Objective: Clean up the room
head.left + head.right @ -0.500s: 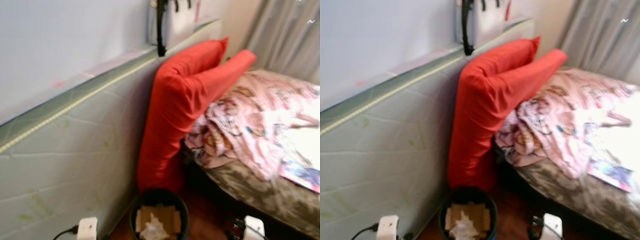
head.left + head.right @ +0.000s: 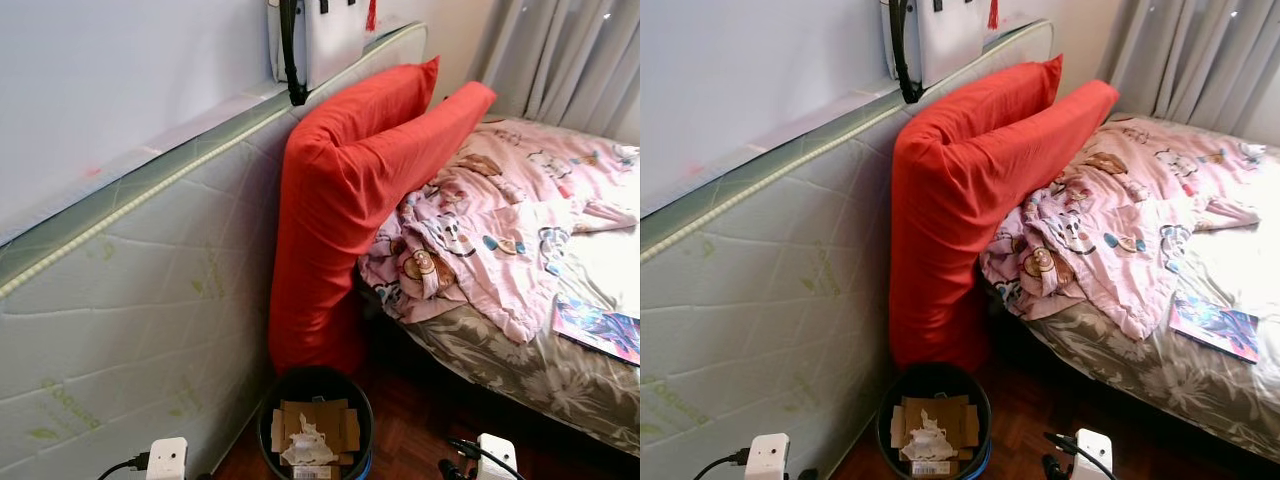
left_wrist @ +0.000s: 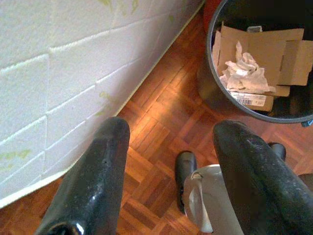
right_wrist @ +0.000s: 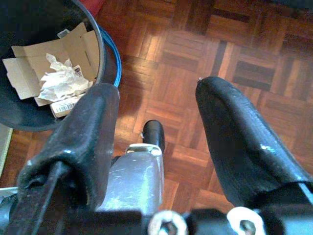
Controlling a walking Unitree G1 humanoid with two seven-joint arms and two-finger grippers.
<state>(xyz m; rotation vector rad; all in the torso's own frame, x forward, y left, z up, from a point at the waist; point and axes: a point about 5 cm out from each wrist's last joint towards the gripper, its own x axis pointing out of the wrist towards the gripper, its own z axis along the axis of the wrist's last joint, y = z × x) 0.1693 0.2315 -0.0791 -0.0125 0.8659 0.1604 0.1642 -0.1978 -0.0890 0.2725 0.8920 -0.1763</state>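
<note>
A black trash bin (image 2: 316, 425) stands on the parquet floor just before me, holding flattened cardboard (image 2: 316, 428) and a crumpled white tissue (image 3: 239, 68). My left gripper (image 3: 171, 129) hangs open above the floor beside the bin (image 3: 259, 63), nothing between its fingers. My right gripper (image 4: 156, 93) is open too, with the bin (image 4: 44, 63) off to one side of it. On the bed lie a rumpled pink blanket (image 2: 500, 225) and a colourful magazine (image 2: 598, 330). A long red cushion (image 2: 350, 190) leans at the bed's head.
A pale quilted mattress (image 2: 130, 300) stands on edge against the wall on my left. A white bag with a black strap (image 2: 300, 45) sits on top of it. Grey curtains (image 2: 565, 55) hang at the far right. The bed (image 2: 520, 375) borders the narrow floor strip.
The picture has sharpened and shifted a little, so the camera moved. The bin, cushion and bedding stay where they were.
</note>
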